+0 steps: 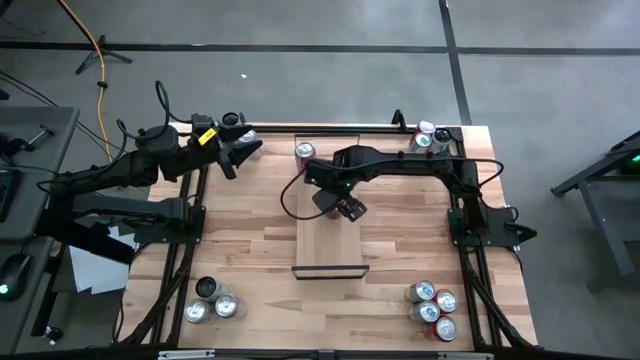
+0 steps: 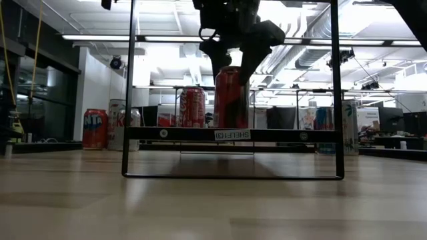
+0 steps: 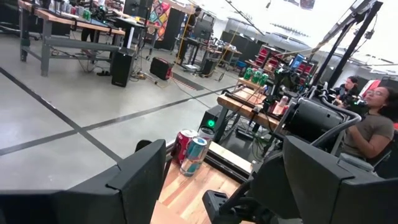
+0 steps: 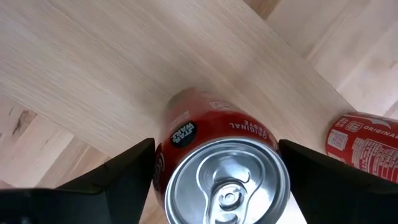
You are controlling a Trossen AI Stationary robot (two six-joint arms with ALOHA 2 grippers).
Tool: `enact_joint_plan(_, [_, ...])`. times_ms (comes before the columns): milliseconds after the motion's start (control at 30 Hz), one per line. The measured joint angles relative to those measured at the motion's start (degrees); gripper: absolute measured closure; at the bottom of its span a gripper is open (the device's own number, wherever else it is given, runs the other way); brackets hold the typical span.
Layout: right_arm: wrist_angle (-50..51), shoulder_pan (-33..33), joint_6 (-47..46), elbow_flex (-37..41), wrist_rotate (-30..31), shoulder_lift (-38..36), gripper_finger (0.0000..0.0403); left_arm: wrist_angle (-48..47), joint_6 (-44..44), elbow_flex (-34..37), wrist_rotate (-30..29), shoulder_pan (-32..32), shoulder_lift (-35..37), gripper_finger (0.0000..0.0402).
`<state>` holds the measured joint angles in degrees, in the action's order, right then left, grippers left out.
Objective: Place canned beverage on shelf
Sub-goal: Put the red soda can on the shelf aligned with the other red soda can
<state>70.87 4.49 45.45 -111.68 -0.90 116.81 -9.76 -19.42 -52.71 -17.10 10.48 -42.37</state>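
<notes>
Release is still to come: the right gripper [image 4: 217,168] is standing with fingers against either side of the can [image 4: 219,162], upright on the shelf [image 1: 325,240], so next comes opening them, then a straight lift clear.

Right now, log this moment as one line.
right gripper: fingers closed on red can | can: upright on shelf | left gripper: open, idle at table's far-left edge
</notes>
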Motion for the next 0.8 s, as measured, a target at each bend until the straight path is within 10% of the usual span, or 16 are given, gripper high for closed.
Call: enact_joint_plan(800, [-0.7,-0.6,2.4,0.0,0.9,0.0,0.0035,0.0,0.0,0.0,0.0,0.0,0.0,0.0131])
